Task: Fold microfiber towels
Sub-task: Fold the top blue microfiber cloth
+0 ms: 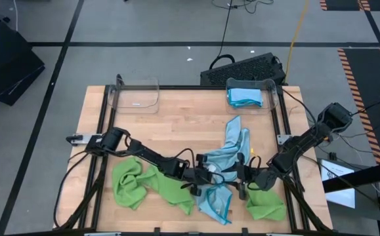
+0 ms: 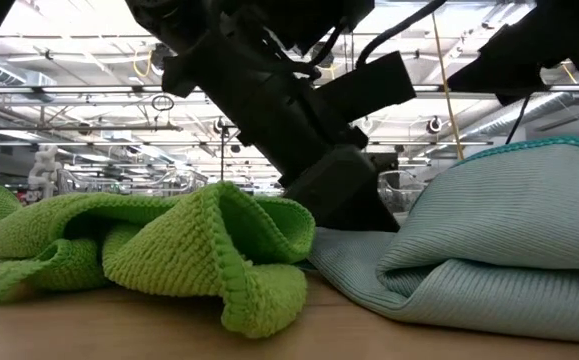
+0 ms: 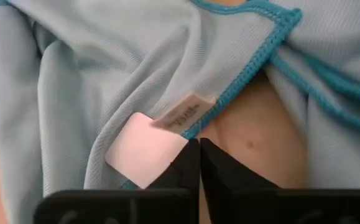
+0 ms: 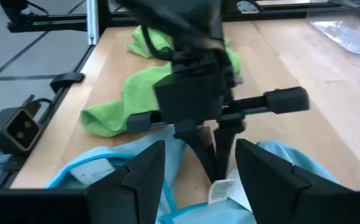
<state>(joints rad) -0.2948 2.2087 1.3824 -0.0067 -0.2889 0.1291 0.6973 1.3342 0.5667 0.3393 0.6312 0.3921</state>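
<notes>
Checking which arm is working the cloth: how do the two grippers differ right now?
The left gripper has its fingers shut at the blue towel's teal edge, by the label; the right gripper has its fingers open, holding nothing. The left is down at that towel and the right is held well above it, the two facing each other near the table's front edge.

A: Blue towel [image 3: 74,81]? Soft cloth w/ tiny ribs, matt, stitched teal edge.
B: Green towels [image 2: 169,250]?
A: Fuzzy, bumpy cloth.
B: Worktop [image 1: 183,124]?
A: Smooth pale wood.
B: Bins [image 1: 135,96]?
A: Clear shiny plastic.
B: Left gripper [image 3: 199,163]?
A: Black, matt, hard plastic-looking.
</notes>
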